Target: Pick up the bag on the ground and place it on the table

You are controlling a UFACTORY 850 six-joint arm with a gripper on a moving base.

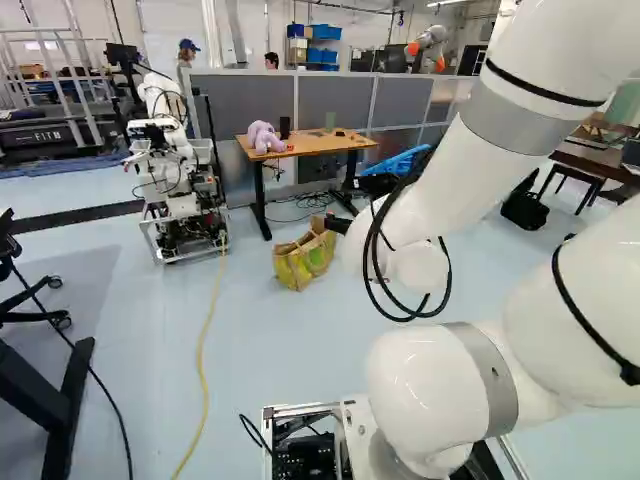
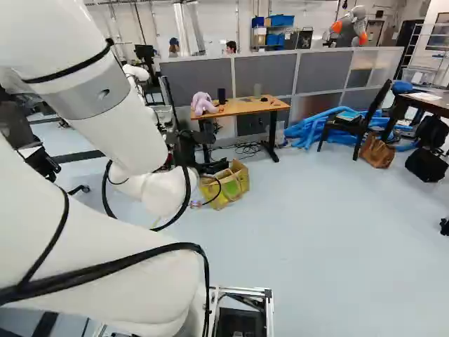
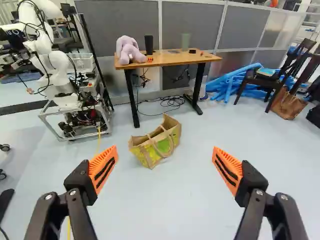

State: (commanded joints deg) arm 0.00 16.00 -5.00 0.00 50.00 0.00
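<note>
Spread wide, the two orange-padded fingers of the gripper [image 2: 185, 149] have nothing between them in the wrist view. The yellow-and-green shopping bag [image 3: 150, 152] lies ahead of the fingertips, apart from both, slumped on the floor [image 3: 165, 200] with its tan handles loose and its mouth gaping. Its sides carry a printed pattern, too small to make out as words. Just beyond it stands the wood-topped table [image 3: 180, 61] on black legs. A pale purple plush toy [image 3: 129, 50], a black cylinder [image 3: 149, 44] and a greenish cup [image 3: 185, 41] sit on top. Another robot [image 3: 59, 62] stands beside the table, and a brown bag [image 3: 287, 105] rests near blue tubing [image 3: 227, 82]. Pale lettering marks a black panel [image 1: 50, 138] at the left of the left base view.
</note>
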